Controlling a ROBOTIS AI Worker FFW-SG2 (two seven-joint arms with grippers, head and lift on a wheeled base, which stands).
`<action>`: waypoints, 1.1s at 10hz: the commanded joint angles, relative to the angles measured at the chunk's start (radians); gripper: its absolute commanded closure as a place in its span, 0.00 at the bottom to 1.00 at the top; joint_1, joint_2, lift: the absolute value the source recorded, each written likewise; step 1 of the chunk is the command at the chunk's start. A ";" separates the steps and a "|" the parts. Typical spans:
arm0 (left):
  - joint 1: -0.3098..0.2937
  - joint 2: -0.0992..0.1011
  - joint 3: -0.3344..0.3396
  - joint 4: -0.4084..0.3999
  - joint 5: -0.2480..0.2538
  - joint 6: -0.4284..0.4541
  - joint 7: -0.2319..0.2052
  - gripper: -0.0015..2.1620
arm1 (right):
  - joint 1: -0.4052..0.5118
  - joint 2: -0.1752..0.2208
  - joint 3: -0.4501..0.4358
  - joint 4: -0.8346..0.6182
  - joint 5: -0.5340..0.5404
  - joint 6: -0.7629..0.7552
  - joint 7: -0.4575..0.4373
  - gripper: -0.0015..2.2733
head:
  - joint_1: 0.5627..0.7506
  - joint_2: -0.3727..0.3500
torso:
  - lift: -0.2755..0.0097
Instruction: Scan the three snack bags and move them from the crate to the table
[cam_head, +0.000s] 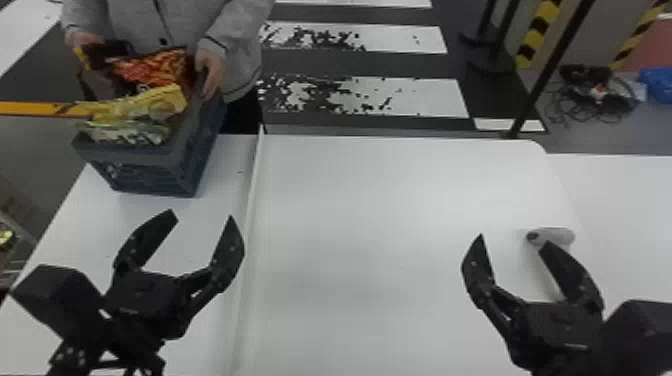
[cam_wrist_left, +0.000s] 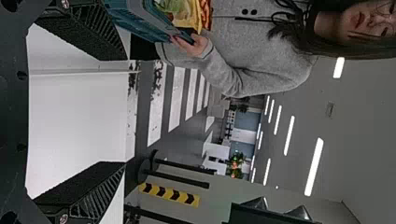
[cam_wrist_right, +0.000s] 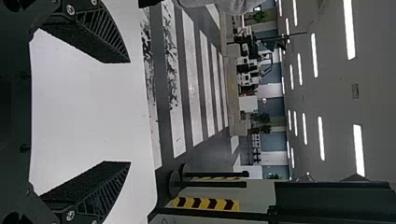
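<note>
A dark grey crate (cam_head: 150, 172) stands at the table's far left, with a person's hands at its far rim. In it lie a yellow-green snack bag (cam_head: 135, 117) and a red-orange snack bag (cam_head: 155, 67). My left gripper (cam_head: 200, 215) is open over the near left of the table, short of the crate; in the left wrist view the same gripper (cam_wrist_left: 125, 111) has nothing between its fingers, and the crate (cam_wrist_left: 149, 23) is beyond it. Open as well, my right gripper (cam_head: 512, 240) is over the table's right part; its wrist view shows the gripper (cam_wrist_right: 130, 112) holding nothing.
On the white table (cam_head: 380, 200), a small grey-white rounded device (cam_head: 555, 236) lies by my right gripper's outer finger. A raised strip (cam_head: 252, 185) runs front to back between the table's left part and its middle. Posts and cables stand on the floor behind.
</note>
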 joint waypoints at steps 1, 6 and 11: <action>0.001 0.002 0.000 0.000 0.000 0.001 -0.002 0.03 | 0.000 0.000 0.000 -0.002 0.000 0.000 0.000 0.05 | 0.70 0.49 | 0.75; -0.005 0.000 0.000 0.002 0.000 0.022 0.001 0.04 | 0.000 -0.002 0.000 -0.004 0.000 0.006 0.000 0.05 | 0.70 0.49 | 0.75; -0.005 0.000 0.012 0.002 0.000 0.022 -0.008 0.04 | 0.000 -0.002 0.002 -0.002 0.000 0.006 0.000 0.06 | 0.70 0.49 | 0.75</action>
